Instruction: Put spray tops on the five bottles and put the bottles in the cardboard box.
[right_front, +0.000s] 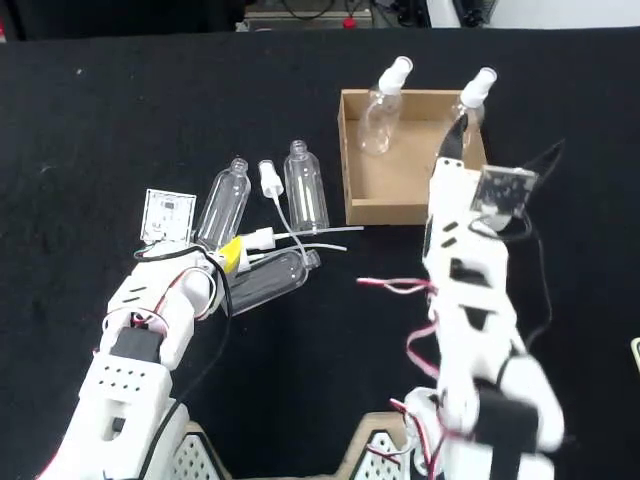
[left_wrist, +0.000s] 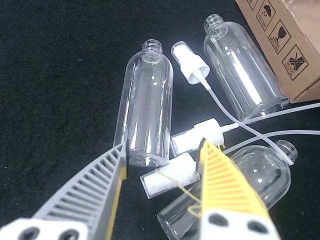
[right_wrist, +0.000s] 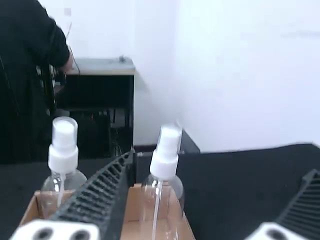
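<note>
— Where is your left gripper (left_wrist: 164, 145), and how does it stand?
— It hangs low over the matte black table (right_front: 100, 120). One jaw is ribbed grey plastic and the other is yellow. They are a middle width apart and they grip nothing. On the cloth between them lies the first spray top (left_wrist: 167, 175), a short white cylinder. The second spray top (left_wrist: 197, 137) lies just beside it. The third spray top (left_wrist: 190, 62) lies farther off, between two bottles. Thin pale tubes run from the tops across the cloth.

— And the bottles without tops?
— There are three. They are clear, smooth and round, with open threaded necks, and all lie on their sides. The long bottle (left_wrist: 145, 105) has its base near my grey jaw. The far bottle (left_wrist: 245, 65) lies just beside the cardboard wall. The near bottle (left_wrist: 240, 185) lies partly under my yellow jaw.

— Your right gripper (right_front: 505, 138)?
— It is at the right side of the cardboard box (right_front: 400, 212). Its ribbed black jaws are spread wide and hold nothing.

— What is inside the box?
— Two clear bottles with white spray tops stand upright. The left capped bottle (right_front: 378, 125) is at the far wall. The right capped bottle (right_front: 474, 108) is next to one of my black jaws, but I cannot tell if they touch.
</note>
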